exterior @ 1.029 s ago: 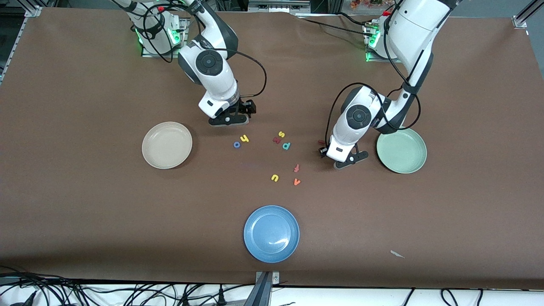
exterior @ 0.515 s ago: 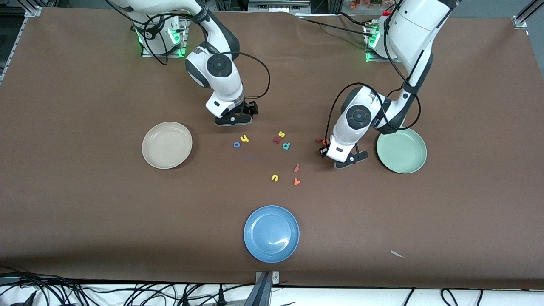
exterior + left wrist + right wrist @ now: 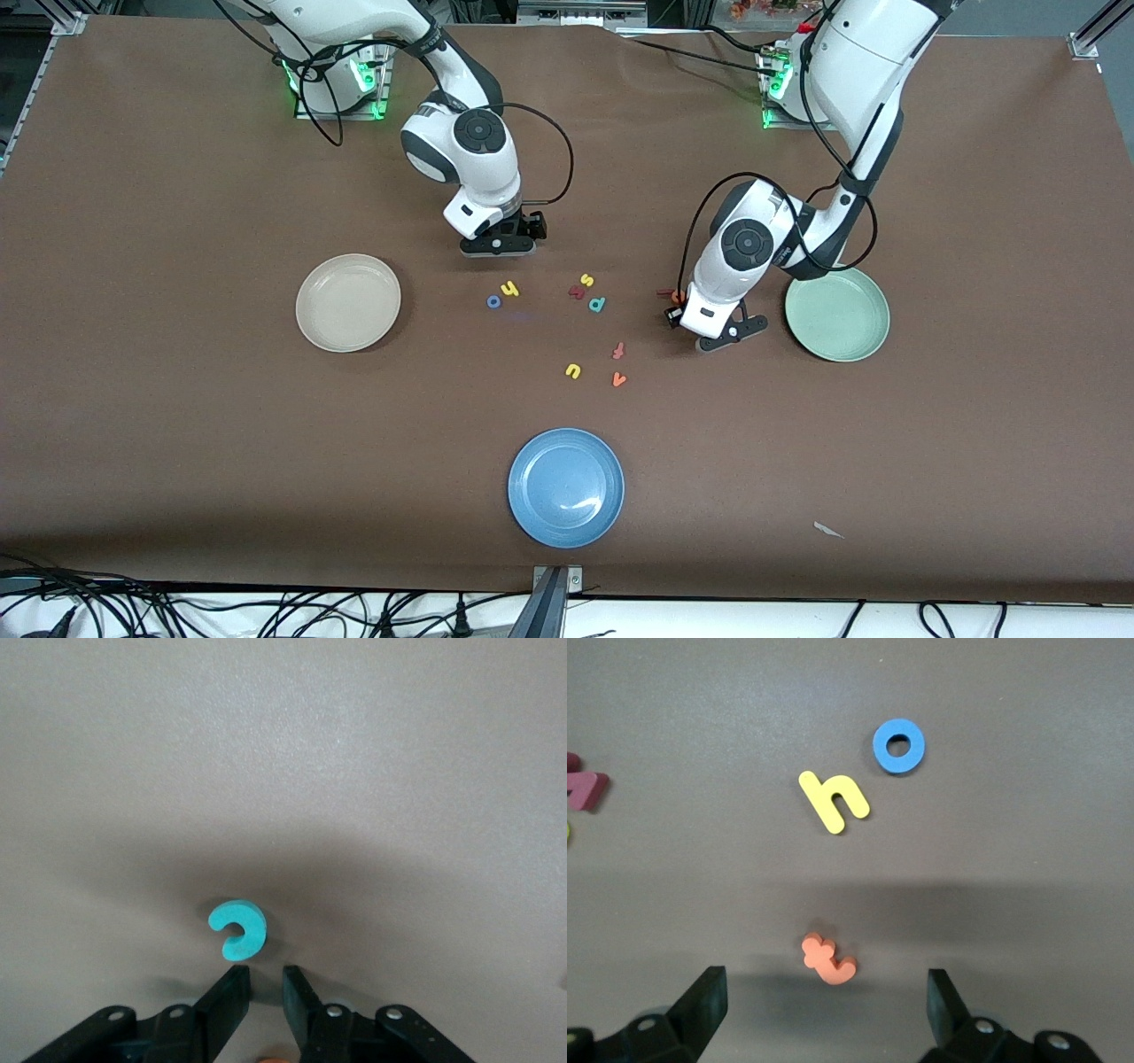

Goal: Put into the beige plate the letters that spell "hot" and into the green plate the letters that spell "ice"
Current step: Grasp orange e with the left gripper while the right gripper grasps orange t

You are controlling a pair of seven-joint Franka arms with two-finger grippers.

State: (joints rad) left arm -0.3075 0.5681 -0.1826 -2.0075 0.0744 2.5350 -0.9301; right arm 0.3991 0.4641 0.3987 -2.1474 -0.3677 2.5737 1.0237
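Left gripper point(image 3: 264, 988): low over the tabletop point(image 3: 177, 443) beside the green plate point(image 3: 837, 315); narrow gap between its black fingers, nothing clearly between them; a scrap of orange shows under them in the left wrist view, too little to name.
Right gripper point(image 3: 826, 999): jaws spread wide, empty, over the tabletop near the "h" and "o" pair, toward the arms' bases from them.
Teal "c" point(image 3: 238, 929): flat on the tabletop just off the left fingertips, apart from them; thick matte foam, rounded hook shape.
Yellow "h" point(image 3: 833, 801): flat, long stem lying diagonally; smooth foam.
Blue "o" point(image 3: 899, 746): flat ring with a small round hole, just beside the "h", not touching.
Orange "t" point(image 3: 828, 960): flat, between the open right fingers' line and the "h"; short hooked bar lying slantwise.
Dark red letters point(image 3: 577, 291): near a yellow "s" point(image 3: 586, 280) and teal "p" point(image 3: 597, 305), mid-tabletop.
Beige plate point(image 3: 348, 302): round, shallow, raised rim, toward the right arm's end; holds nothing.
Green plate: same shape, pale mint, holds nothing.
Blue plate point(image 3: 566, 486): nearest the front camera.
Yellow "u" point(image 3: 573, 370), orange "v" point(image 3: 618, 379): between the letter cluster and the blue plate.
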